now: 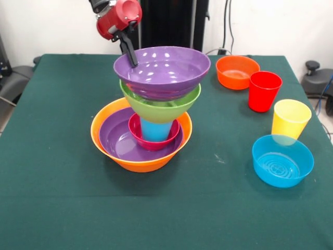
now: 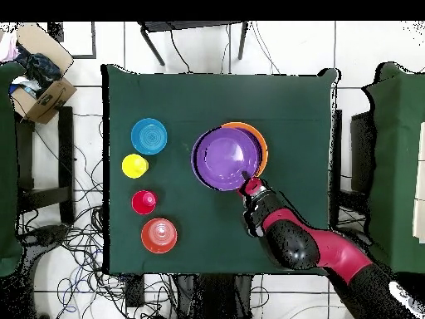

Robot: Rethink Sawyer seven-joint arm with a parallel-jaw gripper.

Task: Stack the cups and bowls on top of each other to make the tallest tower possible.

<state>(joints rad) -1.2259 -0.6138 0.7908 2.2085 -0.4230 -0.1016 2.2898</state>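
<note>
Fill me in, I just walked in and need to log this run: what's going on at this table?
The robot's gripper is at the rim of the top purple bowl, on a tower: large orange bowl, another purple bowl, pink-red bowl, blue cup, lime green bowl. Off to one side stand a small orange bowl, red cup, yellow cup and small blue bowl, unstacked.

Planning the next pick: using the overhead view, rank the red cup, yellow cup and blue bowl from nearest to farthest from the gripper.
From the gripper:
1. Red cup, picture-left of it.
2. Yellow cup, further left.
3. Blue bowl, upper left; close to the yellow cup's distance, so that order is tentative.
</note>
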